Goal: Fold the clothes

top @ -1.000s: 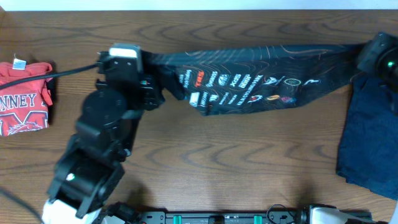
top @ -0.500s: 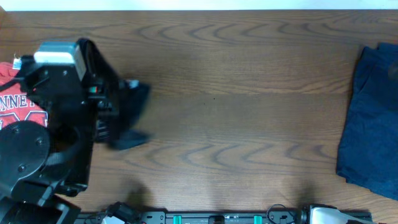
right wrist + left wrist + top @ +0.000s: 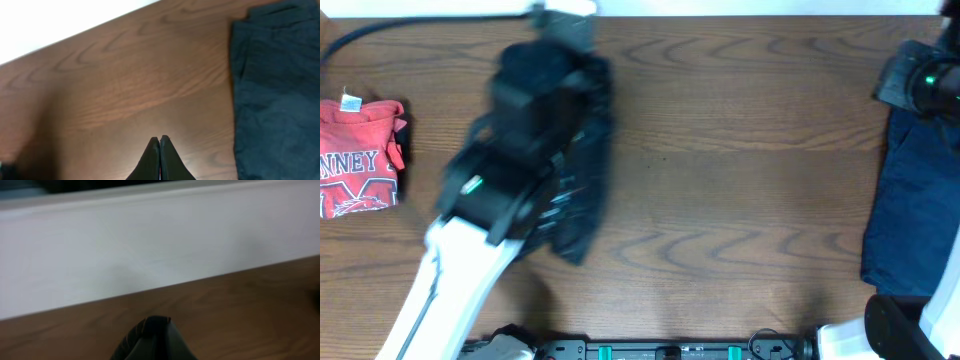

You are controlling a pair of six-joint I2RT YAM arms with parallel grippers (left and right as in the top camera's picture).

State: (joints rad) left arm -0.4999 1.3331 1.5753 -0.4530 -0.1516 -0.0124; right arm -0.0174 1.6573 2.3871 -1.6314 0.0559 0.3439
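Observation:
The black jersey (image 3: 588, 170) with thin wavy lines hangs bunched under my left arm at the back left-centre of the table. My left gripper (image 3: 563, 18) is at the table's far edge. In the left wrist view its fingers (image 3: 152, 324) are shut on a fold of the black jersey (image 3: 132, 342). My right gripper (image 3: 912, 78) is at the back right. In the right wrist view its fingers (image 3: 159, 139) are pressed together over bare wood, with no cloth seen between them.
A folded red shirt (image 3: 360, 160) with white lettering lies at the left edge. A dark navy garment (image 3: 915, 200) lies at the right edge and shows in the right wrist view (image 3: 275, 90). A white wall (image 3: 150, 245) runs behind the table's far edge.
A second ago the jersey was stretched between both grippers along the back. The right gripper has let go. The left arm swung left, then to the far edge, carrying the bunched jersey.

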